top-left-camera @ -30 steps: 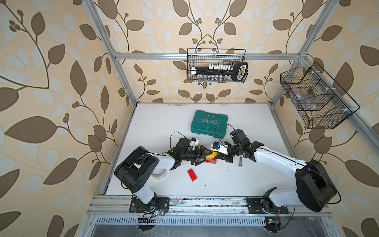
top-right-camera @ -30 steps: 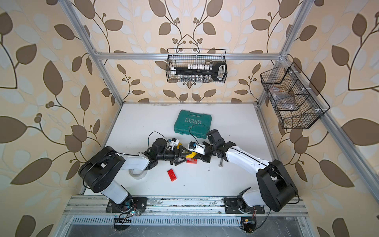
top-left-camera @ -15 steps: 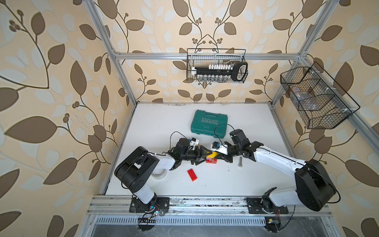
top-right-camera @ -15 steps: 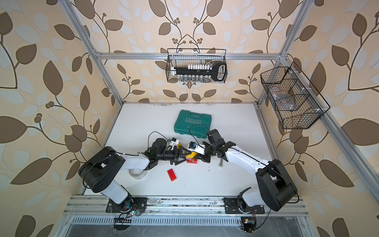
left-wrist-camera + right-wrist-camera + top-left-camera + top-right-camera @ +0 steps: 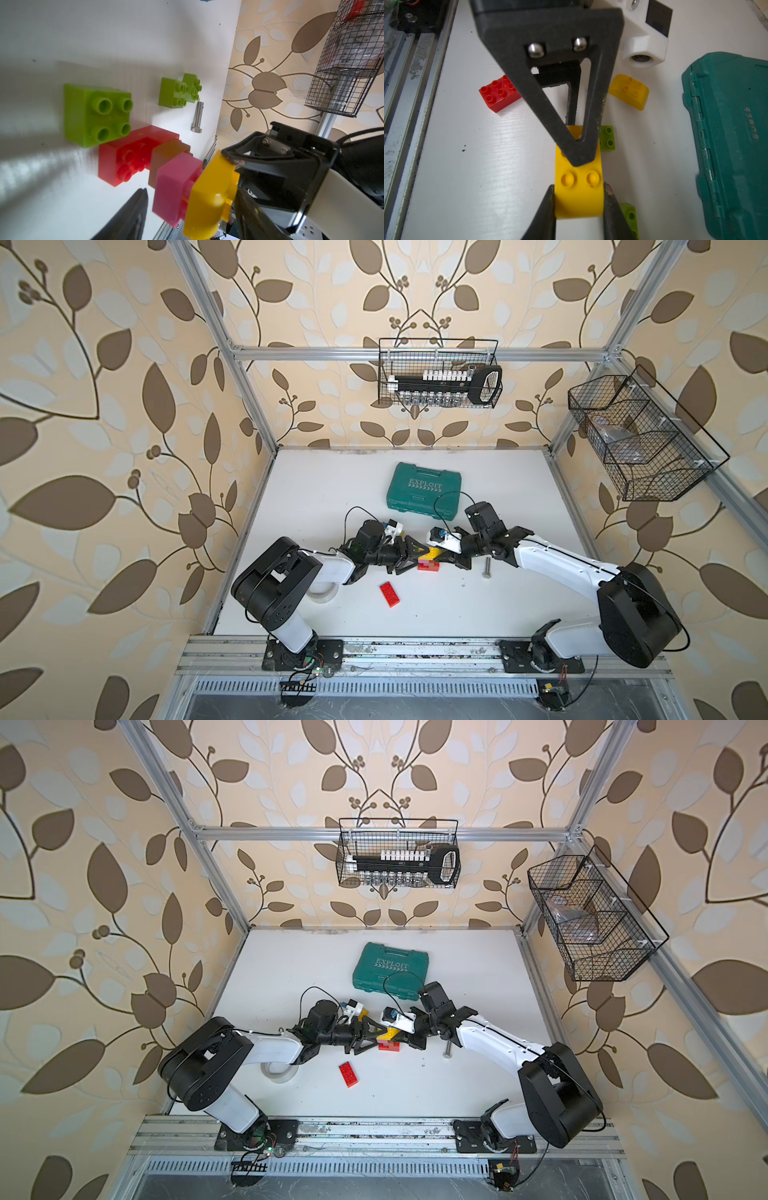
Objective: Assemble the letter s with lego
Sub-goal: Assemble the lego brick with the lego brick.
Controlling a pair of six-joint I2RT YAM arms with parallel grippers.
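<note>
Pinching the yellow rounded brick (image 5: 578, 182) by its two flat side walls, the right tool (image 5: 579, 190) is pressed tight on it. The brick tops a small stack: pink brick (image 5: 174, 187) over brown brick (image 5: 166, 158) over red brick (image 5: 124, 160), standing on the bench (image 5: 332, 489) just in front of the teal tool case (image 5: 424, 489). The left tool (image 5: 415, 560) is spread and holds nothing. One finger (image 5: 577, 155) lies over the yellow studs, and the other stands clear of the pink brick (gap shows in the left wrist view). Can't tell if yellow is fully seated.

Handling, my read: the bricks are light, rigid, glossy plastic, so slippery but with no crush risk. Yellow's curved ends give poor purchase, so the flat sides are the place to grip. The stack is tall and narrow and likely tips under an off-centre push, so brace it low at the red brick.

Spares:
- A green square brick (image 5: 95, 116) sits just beside the stack's base.
- Two more green bricks (image 5: 178, 91) lie near the bolt (image 5: 197, 116).
- A second yellow rounded brick (image 5: 629, 91) is nearer the case than the stack.
- A long red brick (image 5: 389, 594) is farther from the case than the stack.
</note>
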